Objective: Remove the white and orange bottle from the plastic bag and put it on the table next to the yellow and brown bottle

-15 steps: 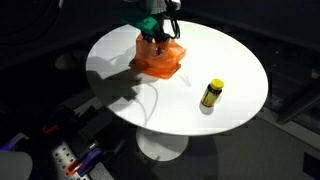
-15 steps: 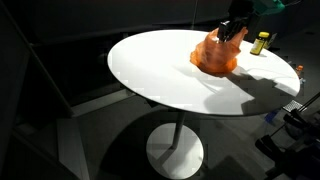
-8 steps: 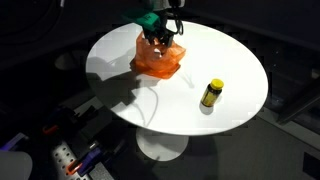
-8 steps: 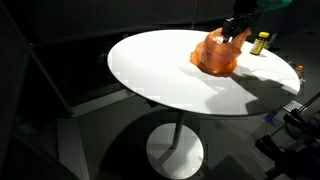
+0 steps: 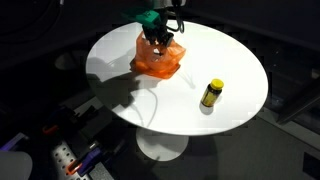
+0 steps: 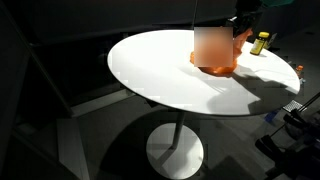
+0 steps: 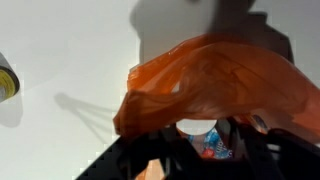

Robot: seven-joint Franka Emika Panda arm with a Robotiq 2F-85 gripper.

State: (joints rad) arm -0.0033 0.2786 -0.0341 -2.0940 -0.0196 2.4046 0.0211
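Observation:
An orange plastic bag sits on the round white table, shown in both exterior views. My gripper is at the bag's top opening. In the wrist view the bag drapes over my gripper. The fingers are closing on the white and orange bottle, whose white cap and coloured label show between them. The yellow and brown bottle stands apart on the table, also seen in an exterior view and at the wrist view's left edge.
The table stands on a single pedestal in a dark room. Cables and equipment lie on the floor below its edge. White tabletop lies between the bag and the yellow and brown bottle.
My gripper has risen slightly at the bag's top, pulling the plastic up with it. The yellow and brown bottle has not moved.

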